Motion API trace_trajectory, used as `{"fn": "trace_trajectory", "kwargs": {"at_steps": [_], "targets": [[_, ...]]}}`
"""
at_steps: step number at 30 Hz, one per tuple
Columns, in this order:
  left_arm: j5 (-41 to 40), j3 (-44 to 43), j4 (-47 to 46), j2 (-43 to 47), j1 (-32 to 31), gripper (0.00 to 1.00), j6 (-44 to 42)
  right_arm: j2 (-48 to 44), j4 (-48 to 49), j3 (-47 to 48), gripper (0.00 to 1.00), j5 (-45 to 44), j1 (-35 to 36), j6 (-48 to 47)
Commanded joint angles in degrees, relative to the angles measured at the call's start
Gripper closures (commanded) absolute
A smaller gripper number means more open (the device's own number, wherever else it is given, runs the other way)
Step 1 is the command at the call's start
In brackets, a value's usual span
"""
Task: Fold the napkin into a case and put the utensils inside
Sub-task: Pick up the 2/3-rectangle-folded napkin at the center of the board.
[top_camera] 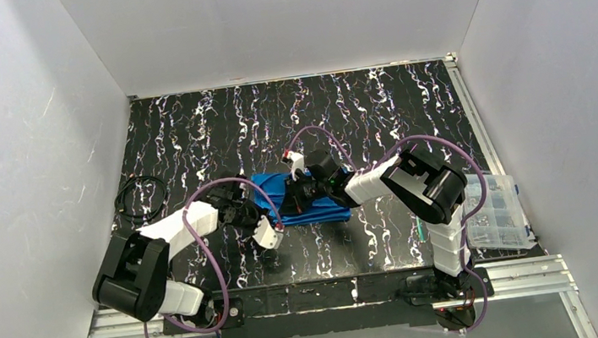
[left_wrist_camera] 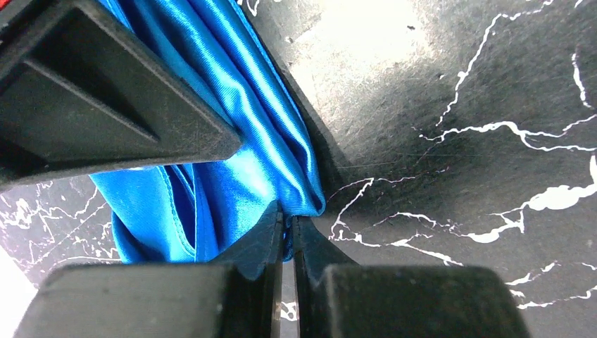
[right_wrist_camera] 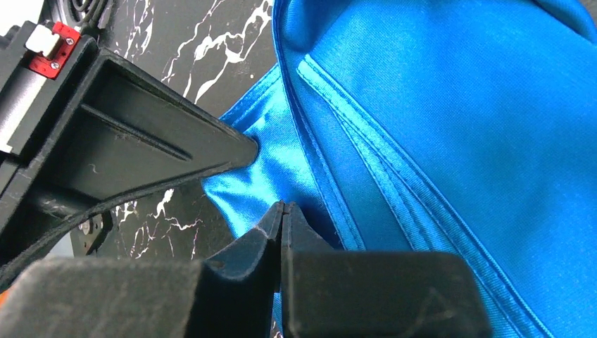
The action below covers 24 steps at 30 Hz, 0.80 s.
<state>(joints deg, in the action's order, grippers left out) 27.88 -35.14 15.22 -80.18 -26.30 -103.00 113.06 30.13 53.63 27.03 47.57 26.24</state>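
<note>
From above: finds the napkin (top_camera: 326, 211) bunched at mid-tabletop (top_camera: 189, 130), with left end effector (top_camera: 262, 214) at its 9 o'clock edge and right end effector (top_camera: 292, 199) over its middle.

Left wrist: pressed together, pinching a glossy fold hanging toward 11 o'clock.

Right wrist: likewise closed, on top of the napkin with nothing between the fingertips, with cloth spreading toward 2 o'clock.

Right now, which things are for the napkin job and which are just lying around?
For the job:
- blue napkin, pinched by the left gripper
- thin green stick, maybe a utensil, too small to tell

Just lying about:
- clear plastic box
- black cable coil
</note>
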Motion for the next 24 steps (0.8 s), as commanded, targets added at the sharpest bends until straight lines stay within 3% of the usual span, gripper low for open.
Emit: {"fn": "trace_trajectory", "kwargs": {"at_steps": [1,9,11,12,13,16,20,24], "targets": [[4.1,-3.2,7.4,0.7,0.2,1.00,7.4,-1.1,2.0,-2.5,0.87,-2.2,-0.2,-0.2],[6.6,-3.9,13.7,2.1,0.2,1.00,13.8,-10.2,7.6,-7.0,0.57,-7.2,-0.5,-2.9],[6.7,-3.7,13.9,2.2,0.3,1.00,14.4,-14.9,11.9,-10.9,0.35,-11.8,-0.6,-3.6],[6.7,-3.9,14.1,2.1,0.3,1.00,15.3,-17.6,14.6,-13.2,0.09,-14.6,-0.7,-4.3],[6.8,-4.2,14.2,2.2,0.3,1.00,15.7,-20.0,16.6,-14.9,0.02,-17.7,-0.8,-4.9],[7.9,-5.2,14.6,2.2,0.6,1.00,18.2,-24.6,18.0,-17.0,0.01,-24.8,-1.2,-5.8],[9.8,-6.5,16.5,2.2,0.6,1.00,20.2,-25.3,15.2,-15.1,0.02,-19.4,-2.2,-12.2],[10.2,-6.7,17.8,2.9,0.8,1.00,21.6,-26.8,35.3,-26.4,0.01,-17.0,-1.4,-19.6]]}}
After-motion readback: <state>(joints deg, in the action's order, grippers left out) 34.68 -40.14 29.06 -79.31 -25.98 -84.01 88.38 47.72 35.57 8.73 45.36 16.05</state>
